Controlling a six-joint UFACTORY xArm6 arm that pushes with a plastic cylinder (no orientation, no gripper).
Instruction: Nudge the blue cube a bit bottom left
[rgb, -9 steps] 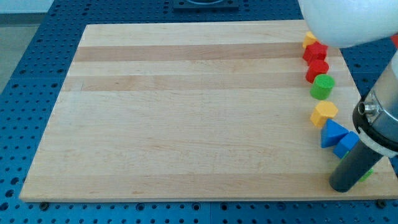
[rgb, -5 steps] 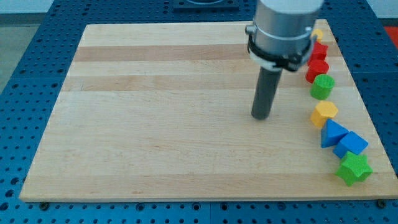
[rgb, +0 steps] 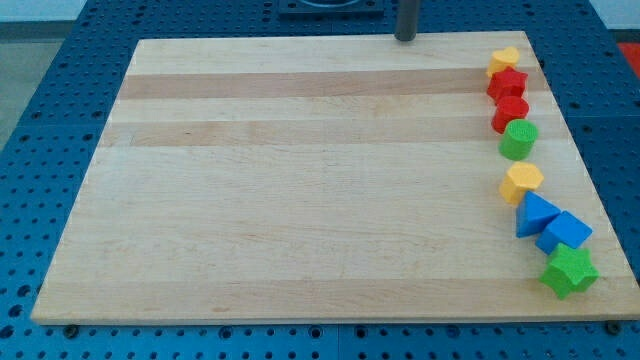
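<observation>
The blue cube (rgb: 564, 233) sits near the view's right edge of the wooden board (rgb: 300, 180), low down. It touches a blue triangular block (rgb: 535, 213) on its upper left and a green star block (rgb: 569, 271) below it. My tip (rgb: 405, 38) is at the view's top edge of the board, far up and to the left of the blue cube, touching no block.
Other blocks run in a column up the right edge: a yellow block (rgb: 521, 182), a green cylinder (rgb: 518, 140), two red blocks (rgb: 511, 112) (rgb: 507, 84), and a yellow block (rgb: 503, 60) at the top right corner.
The rod has swept from the lower right by the blue cube across the board up to the top edge. The blocks have stayed put.
</observation>
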